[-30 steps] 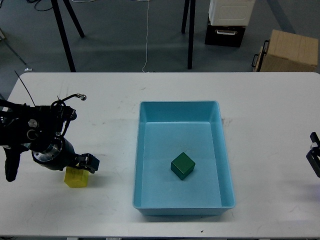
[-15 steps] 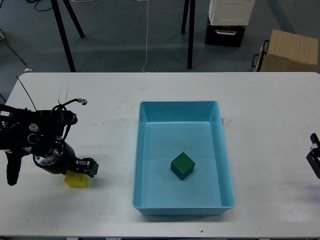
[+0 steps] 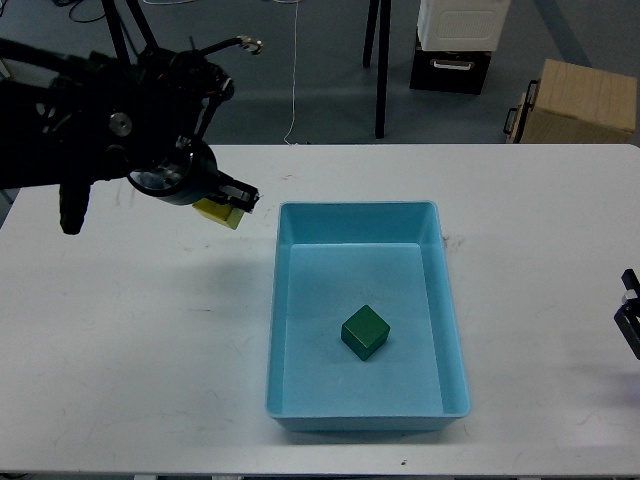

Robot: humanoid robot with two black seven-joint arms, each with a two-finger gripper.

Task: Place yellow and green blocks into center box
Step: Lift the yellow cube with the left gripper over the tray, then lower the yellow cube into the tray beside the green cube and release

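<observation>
Above the desk (image 3: 150, 330), just left of the blue box's (image 3: 455, 330) far-left corner, our left claw (image 3: 228, 203) is clenched on the yellow block (image 3: 219, 212), holding it up in the air w/ a faint shadow on the white surface beneath. The block shows mostly below and beside the claw's dark fingers; the rest of it is hidden by the arm's round black body. The left arm comes in from the upper-left, bulky, w/ thin cables looping over the top. The block is apart from the box, not over its opening as far as we can tell. Inside the box, the green block (image 3: 365, 332) sits on the floor approx. in the middle, a bit toward the near half, turned at an angle to the walls and touching none of them. Our right claw (image 3: 629, 318) barely pokes in at the right edge of the view, high over the desk; only a dark sliver is visible, so we cannot tell whether it's released or clenched. It's well apart from the box.
</observation>
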